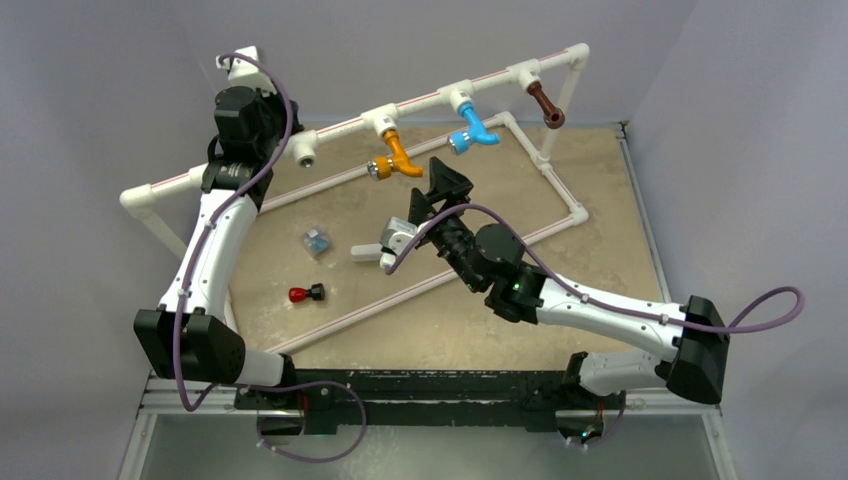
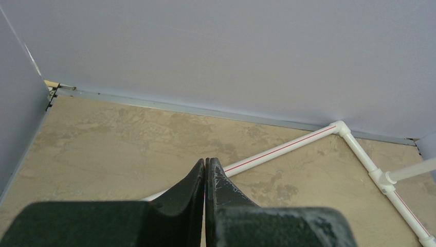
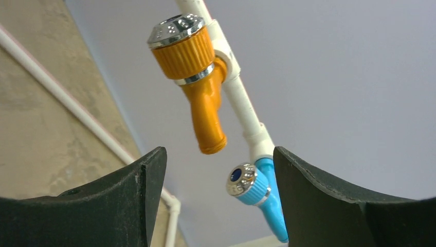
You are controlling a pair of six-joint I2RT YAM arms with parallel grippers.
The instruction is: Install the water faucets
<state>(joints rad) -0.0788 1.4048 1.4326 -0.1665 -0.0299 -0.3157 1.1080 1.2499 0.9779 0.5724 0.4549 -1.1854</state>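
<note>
Three water faucets hang from white tee fittings on the raised rail of a white plastic pipe frame, each seated in its own socket. The orange-yellow faucet sits to the left and the light blue faucet in the middle. The dark brown faucet is near the far right corner. A fourth tee, left of the orange one, shows an open silver threaded socket.

My right pincer stands released just below the rail, its matte black jaws wide apart and touching nothing. The orange and blue taps are framed between them. The orange tap is glossy and bent, with a ribbed collar, a thin chrome ring and a dimpled chrome cap. The blue one has the same shape, and its chrome end has a dark blue centre.

My left pincer is clenched, its scuffed black fingers pressed together on nothing, above the far left of the table. The tabletop is a mottled tan, like stone. The pipes are smooth, round and red-striped. Three small parts lie on the table, one red and black, one bluish grey, one whitish; I cannot tell what they are.
</note>
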